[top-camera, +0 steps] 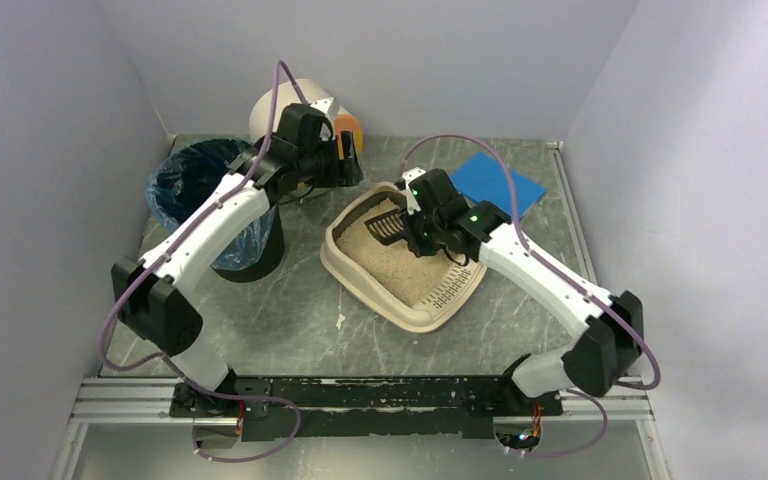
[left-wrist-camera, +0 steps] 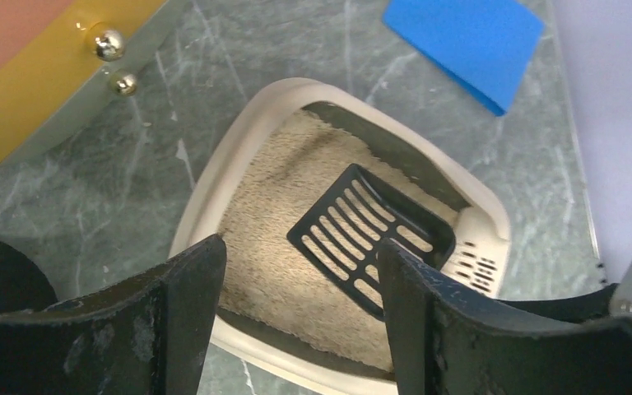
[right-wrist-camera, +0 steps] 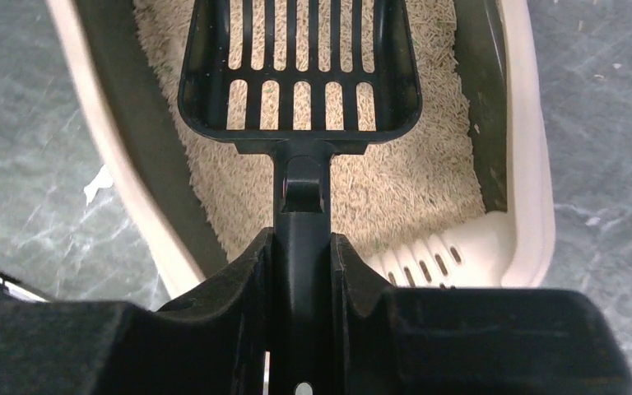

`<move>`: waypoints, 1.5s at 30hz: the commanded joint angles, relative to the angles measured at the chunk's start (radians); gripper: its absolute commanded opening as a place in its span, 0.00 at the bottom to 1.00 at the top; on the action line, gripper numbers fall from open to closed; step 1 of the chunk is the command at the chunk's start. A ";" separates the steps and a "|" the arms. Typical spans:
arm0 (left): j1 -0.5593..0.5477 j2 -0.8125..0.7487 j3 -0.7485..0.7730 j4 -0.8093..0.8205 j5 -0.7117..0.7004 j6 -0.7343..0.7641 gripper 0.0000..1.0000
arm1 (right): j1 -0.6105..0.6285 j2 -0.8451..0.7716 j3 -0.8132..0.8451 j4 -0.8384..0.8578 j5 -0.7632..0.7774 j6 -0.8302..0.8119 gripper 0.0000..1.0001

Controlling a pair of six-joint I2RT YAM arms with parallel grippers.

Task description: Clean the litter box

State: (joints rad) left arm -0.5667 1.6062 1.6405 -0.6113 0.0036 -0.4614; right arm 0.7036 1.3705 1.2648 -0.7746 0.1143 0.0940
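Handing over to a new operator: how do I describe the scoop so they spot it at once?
Start at the beige litter box in the middle of the grey table. Over the litter at its far end is a black scoop, its handle clamped in the right gripper. Its slotted blade sets it apart from the solid blue pad nearby.

— What stands at the table's back left?
— A black bin with a blue liner, beside a white drum-shaped container.
— And back right?
— A blue sheet, lying flat.
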 commanded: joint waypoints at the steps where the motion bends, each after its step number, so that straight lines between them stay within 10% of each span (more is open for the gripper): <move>1: 0.040 0.077 -0.003 0.049 0.064 -0.010 0.69 | -0.052 0.092 -0.014 0.113 -0.078 0.043 0.00; 19: 0.044 0.260 -0.100 0.151 0.065 0.035 0.65 | -0.082 0.346 -0.038 0.308 0.150 0.089 0.00; 34: 0.037 0.281 -0.148 0.173 0.129 0.061 0.52 | -0.074 0.218 -0.314 0.751 0.174 0.036 0.00; 45: 0.030 0.278 -0.161 0.178 0.128 0.063 0.50 | -0.045 0.223 -0.276 0.649 0.360 0.067 0.00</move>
State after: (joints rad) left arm -0.5316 1.8763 1.4815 -0.4549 0.1101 -0.4110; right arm 0.6579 1.5837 0.9241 -0.0986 0.2604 0.1390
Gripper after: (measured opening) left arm 0.507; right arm 0.263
